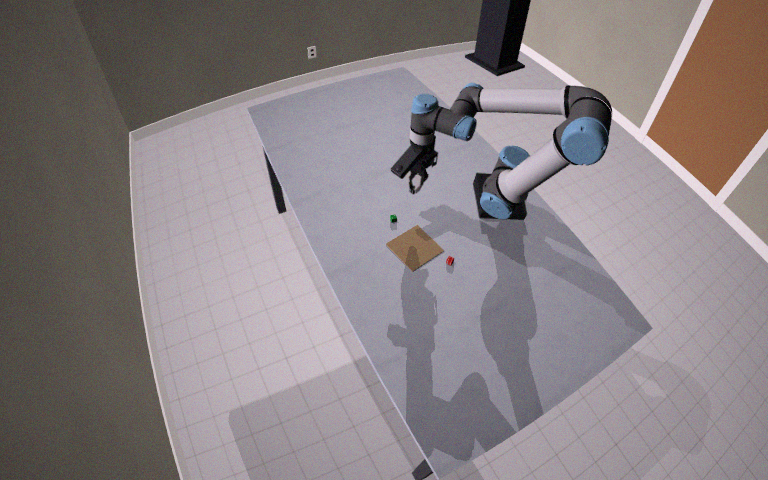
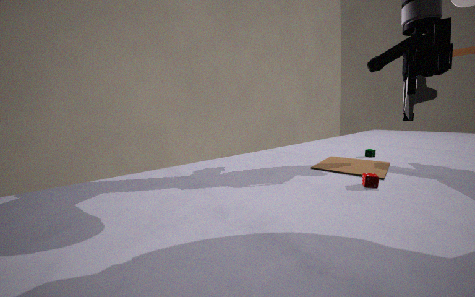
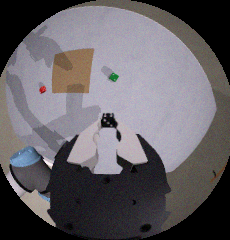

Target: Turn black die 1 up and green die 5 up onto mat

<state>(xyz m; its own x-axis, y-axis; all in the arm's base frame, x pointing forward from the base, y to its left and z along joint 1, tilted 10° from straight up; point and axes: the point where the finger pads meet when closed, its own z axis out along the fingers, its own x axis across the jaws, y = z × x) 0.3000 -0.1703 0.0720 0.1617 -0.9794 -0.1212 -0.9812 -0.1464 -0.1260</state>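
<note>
With its forearm level and wrist pointing down, the arm [image 1: 522, 101] holding the tool [image 1: 414, 189] [image 2: 407, 117] [image 3: 108, 119] high above the bench [image 1: 340, 178] [image 2: 232, 206] [image 3: 160, 90], black die [image 3: 108, 119] pinched at its tips, green die [image 1: 393, 218] [image 2: 370, 153] [image 3: 114, 77] and red die [image 1: 449, 260] [image 2: 370, 180] [image 3: 42, 90] off the mat [image 1: 409, 240] [image 2: 354, 166] [image 3: 74, 75].

- Brown square mat [image 1: 403, 240] [image 2: 357, 166] [image 3: 72, 77]: on the desk [image 1: 340, 196] [image 2: 232, 206] [image 3: 160, 90], top view, nearer its left long edge.
- Green cube die [image 1: 393, 218] [image 2: 370, 153] [image 3: 114, 77]: off the mat, towards the desk's far short edge.
- Red cube die [image 1: 450, 260] [image 2: 370, 180] [image 3: 43, 89]: just off the mat's right corner.
- Black cube die [image 1: 412, 190] [image 2: 407, 117] [image 3: 109, 120]: in the hand [image 1: 415, 187] [image 2: 407, 116] [image 3: 108, 119], above the desk.
</note>
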